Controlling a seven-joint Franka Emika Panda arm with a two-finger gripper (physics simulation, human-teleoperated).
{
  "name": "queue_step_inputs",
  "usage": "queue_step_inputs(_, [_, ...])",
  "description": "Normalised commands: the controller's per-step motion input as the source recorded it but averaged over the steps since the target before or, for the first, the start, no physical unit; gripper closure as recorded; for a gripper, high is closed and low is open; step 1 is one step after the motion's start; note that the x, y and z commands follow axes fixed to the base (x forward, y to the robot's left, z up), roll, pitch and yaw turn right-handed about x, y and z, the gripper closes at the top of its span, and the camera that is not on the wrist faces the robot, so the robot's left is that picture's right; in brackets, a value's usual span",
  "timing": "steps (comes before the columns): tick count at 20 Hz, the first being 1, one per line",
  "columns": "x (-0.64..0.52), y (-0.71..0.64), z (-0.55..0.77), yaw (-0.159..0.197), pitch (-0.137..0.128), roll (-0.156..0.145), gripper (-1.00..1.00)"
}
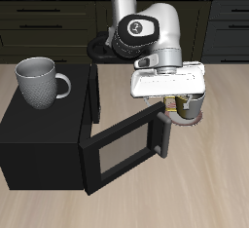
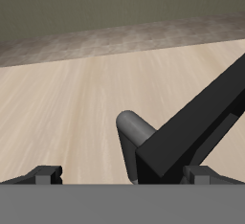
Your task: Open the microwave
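Exterior: I see the large matte black microwave [image 1: 44, 139] at the table's left side, its windowed door [image 1: 124, 152] swung partly open, a grey ribbed mug [image 1: 41, 80] sitting on top. My white two-finger gripper [image 1: 183, 106] hangs just past the door's free edge. Wrist: grey metal bar handle [image 2: 137, 132] and black door edge sit between the fingertips [image 2: 43, 175]; fingers wide, gripping nothing.

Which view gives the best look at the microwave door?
The exterior view: the microwave shows whole there, its door swung partly open, window and handle visible below the hand. The wrist view catches only the door's dark edge and the grey handle end, close up.
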Motion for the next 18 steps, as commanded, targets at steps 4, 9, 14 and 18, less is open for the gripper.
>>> queue_step_inputs(4, [0.07, 0.19, -0.01, -0.017, -0.007, 0.043, -1.0])
queue_step_inputs(9, [0.14, 0.15, -0.02, -0.011, 0.014, 0.028, -1.0])
queue_step_inputs(14, [0.22, 0.13, -0.04, 0.021, -0.02, 0.035, -1.0])
queue_step_inputs(18, [0.17, -0.07, -0.04, 0.017, 0.011, -0.034, -1.0])
